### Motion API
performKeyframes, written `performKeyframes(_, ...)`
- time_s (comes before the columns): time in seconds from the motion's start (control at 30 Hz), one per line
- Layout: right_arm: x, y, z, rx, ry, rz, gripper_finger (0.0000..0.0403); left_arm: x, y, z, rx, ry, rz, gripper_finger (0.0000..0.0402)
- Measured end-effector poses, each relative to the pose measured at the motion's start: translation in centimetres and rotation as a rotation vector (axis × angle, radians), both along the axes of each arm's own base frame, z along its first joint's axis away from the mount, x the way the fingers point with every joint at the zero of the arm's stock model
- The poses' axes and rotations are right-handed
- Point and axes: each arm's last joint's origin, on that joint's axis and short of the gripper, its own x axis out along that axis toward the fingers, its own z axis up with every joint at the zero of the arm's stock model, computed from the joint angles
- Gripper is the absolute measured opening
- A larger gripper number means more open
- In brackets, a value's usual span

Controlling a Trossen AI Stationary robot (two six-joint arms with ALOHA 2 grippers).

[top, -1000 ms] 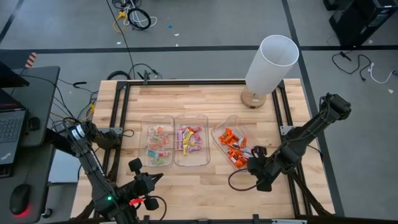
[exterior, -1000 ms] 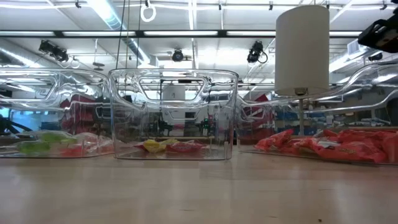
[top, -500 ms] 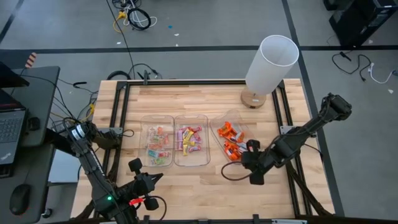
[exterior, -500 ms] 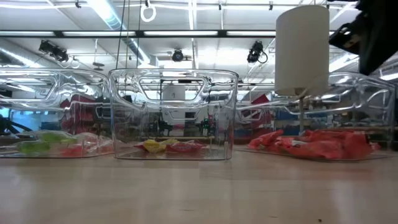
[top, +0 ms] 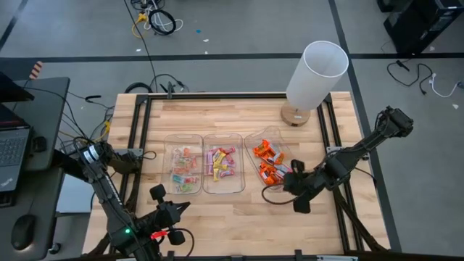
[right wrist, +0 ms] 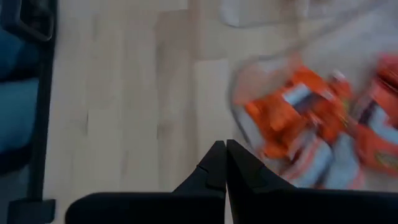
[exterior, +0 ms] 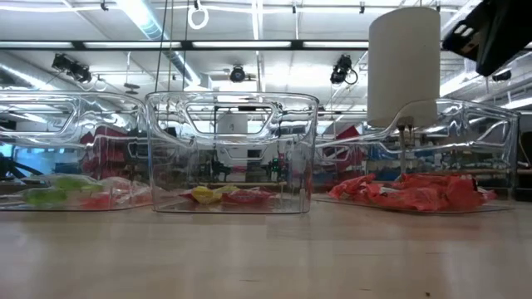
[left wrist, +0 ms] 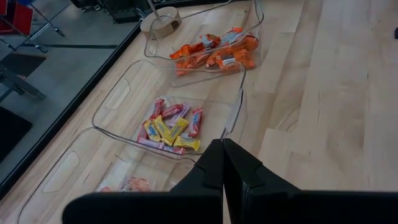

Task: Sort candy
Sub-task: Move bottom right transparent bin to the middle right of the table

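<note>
Three clear bins stand side by side on the wooden table. The left bin holds pale green-and-red candy [top: 183, 168], the middle bin pink and yellow candy [top: 221, 163] [left wrist: 171, 127], and the right bin orange candy [top: 268, 163] [right wrist: 298, 124] [exterior: 407, 191]. My right gripper [top: 285, 183] [right wrist: 222, 149] is shut and empty. It hovers low at the near right side of the orange bin [top: 250, 148]. My left gripper [top: 181, 206] [left wrist: 222, 149] is shut and waits near the table's near edge, pointing at the bins. My right gripper's shut fingers stand just outside the orange bin's near right wall [right wrist: 239, 118], pointing steeply down, the arm coming from the table's right. The blurred wrist view does not show whether they touch it.
A white cylindrical lamp [top: 315, 72] on a round wooden base stands at the far right, behind the orange bin. A dark cable loop [top: 272, 197] lies by the right gripper. Bare wood stretches along the near edge [top: 232, 217] and the far side [top: 217, 116].
My right gripper, shut, swept toward the table's left against the orange bin, then drew back a little to the right. The bin turned a little, still slanted to the other two, and slid left and farther back. Its candy shifted with it.
</note>
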Motion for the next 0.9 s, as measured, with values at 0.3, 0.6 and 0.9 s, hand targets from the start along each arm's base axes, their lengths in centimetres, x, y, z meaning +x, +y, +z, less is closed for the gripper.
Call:
performKeyframes(0.3, -4.9, -3.1, 1.6, 0.007, 0.16, -0.362, 0.0, 0.0, 0.0, 0.0, 0.0, -0.002, 0.001, 0.0)
performKeyframes(0.6, -7.1, -4.6, 1.3, -0.102, 0.332, -0.574, 0.0, 0.1, 0.0, 0.0, -0.001, -0.006, 0.001, 0.0)
performKeyframes(0.9, -6.1, -4.0, -1.3, -0.164, 0.409, -0.587, 0.0, 0.1, 0.0, 0.0, -0.001, -0.007, 0.001, 0.0)
